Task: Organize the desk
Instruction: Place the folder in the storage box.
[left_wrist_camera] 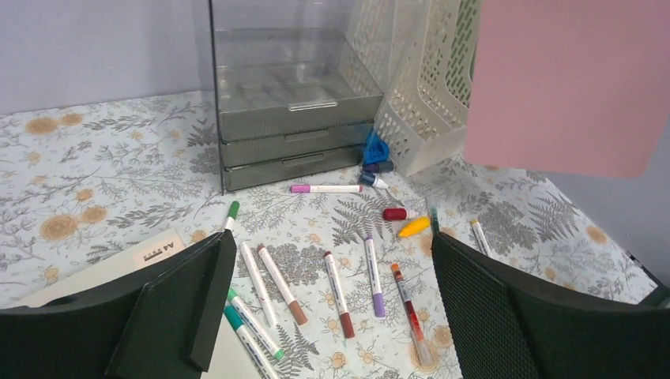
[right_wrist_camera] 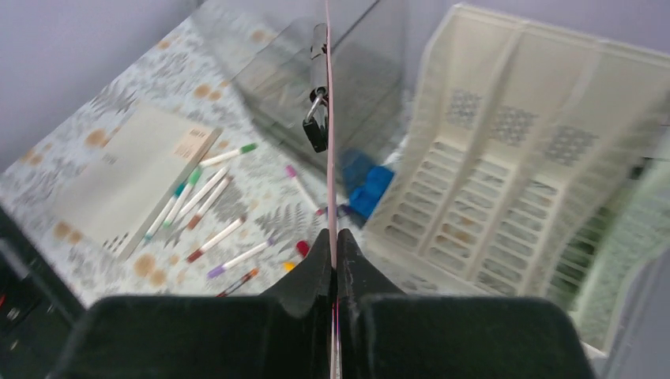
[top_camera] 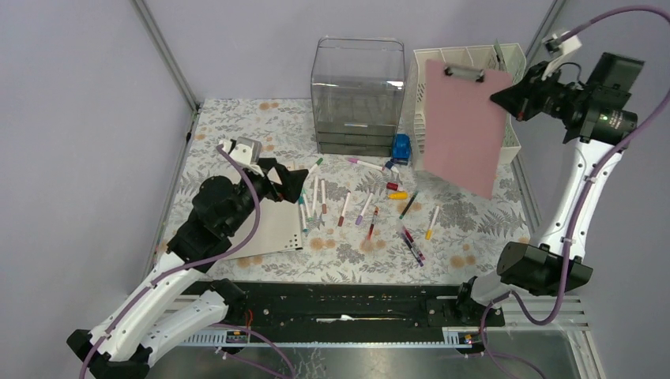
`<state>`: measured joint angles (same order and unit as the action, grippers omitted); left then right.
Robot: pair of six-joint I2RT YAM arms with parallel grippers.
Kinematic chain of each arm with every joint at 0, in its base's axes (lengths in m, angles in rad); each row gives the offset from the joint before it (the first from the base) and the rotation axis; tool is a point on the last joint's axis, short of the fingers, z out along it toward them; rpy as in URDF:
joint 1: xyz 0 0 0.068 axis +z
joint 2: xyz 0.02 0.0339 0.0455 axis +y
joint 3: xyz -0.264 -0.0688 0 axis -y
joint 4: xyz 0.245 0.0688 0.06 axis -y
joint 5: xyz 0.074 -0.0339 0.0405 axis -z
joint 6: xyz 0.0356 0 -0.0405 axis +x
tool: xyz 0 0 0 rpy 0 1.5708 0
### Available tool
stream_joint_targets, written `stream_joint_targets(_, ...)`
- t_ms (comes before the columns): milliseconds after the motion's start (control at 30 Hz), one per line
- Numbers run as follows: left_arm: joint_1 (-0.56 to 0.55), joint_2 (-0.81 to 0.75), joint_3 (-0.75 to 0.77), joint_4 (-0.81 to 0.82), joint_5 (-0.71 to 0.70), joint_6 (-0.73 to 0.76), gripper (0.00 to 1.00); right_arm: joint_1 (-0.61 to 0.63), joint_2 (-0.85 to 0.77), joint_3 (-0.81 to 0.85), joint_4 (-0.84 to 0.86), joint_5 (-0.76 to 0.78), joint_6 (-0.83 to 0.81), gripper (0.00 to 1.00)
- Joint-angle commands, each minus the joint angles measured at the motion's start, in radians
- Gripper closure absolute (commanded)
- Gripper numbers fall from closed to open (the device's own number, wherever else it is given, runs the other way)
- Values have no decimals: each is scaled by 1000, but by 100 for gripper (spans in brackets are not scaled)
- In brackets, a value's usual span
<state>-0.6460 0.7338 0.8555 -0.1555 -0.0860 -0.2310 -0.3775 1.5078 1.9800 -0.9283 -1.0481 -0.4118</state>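
Bench (top_camera: 237, 130): flat rectangular top under both arms. Soft white cloth w/ grey fern print & orange flowers. Black metal rail (top_camera: 348, 304) runs along the near edge, seen in top view only.

Right hand (right_wrist_camera: 332, 245) is clenched on a pink clipboard (top_camera: 462, 126), held up in the air, clear of the cloth; it overlaps the white file rack (top_camera: 510, 55) in top view. The board is thin, rigid, smooth, rectangular w/ rounded corners, black spring clip (top_camera: 464, 73) at its top. Right wrist cam shows it edge-on, a thin pink line btw two black pads. Top view shows the full face.

Rack: white perforated plastic w/ slotted dividers, far right. Beside it is a drawer unit (top_camera: 357, 95): smoky see-through plastic, boxy, w/ stacked shallow drawers. Small blue item (top_camera: 401, 148) at its right foot, type unclear.

Left hand (top_camera: 288, 181) is released, spread wide, nothing btw the fingers, well above the right edge of a flat beige notepad (top_camera: 272, 229). Left wrist cam alone shows the mesh-like pad texture; both wrist cams show a small printed label on the notepad.

Markers (top_camera: 345, 209): slim white barrels w/ coloured caps, scattered mid-bench.
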Motion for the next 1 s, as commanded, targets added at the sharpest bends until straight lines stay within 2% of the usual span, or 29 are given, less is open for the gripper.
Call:
stream_joint_targets(0,5,-52,-17,84,-83,-25,1,-99,-61,-11,337,18,238,100)
stream_joint_targets(200,5,-90,-58,87,-130,-37,1,-133,-104,-120,582,239,304,100)
stream_joint_targets(367,6,-103,-74,86,-158,-41,1,-135,-119,-214,776,363,327,100)
stream_joint_targets(633,6,-116,-96,80,-179,-59,1,-135,-109,-320,1012,450,373,100)
stream_joint_targets(967,8,-112,-114,89,-186,-92,1,-135,-52,-437,1239,447,440,100)
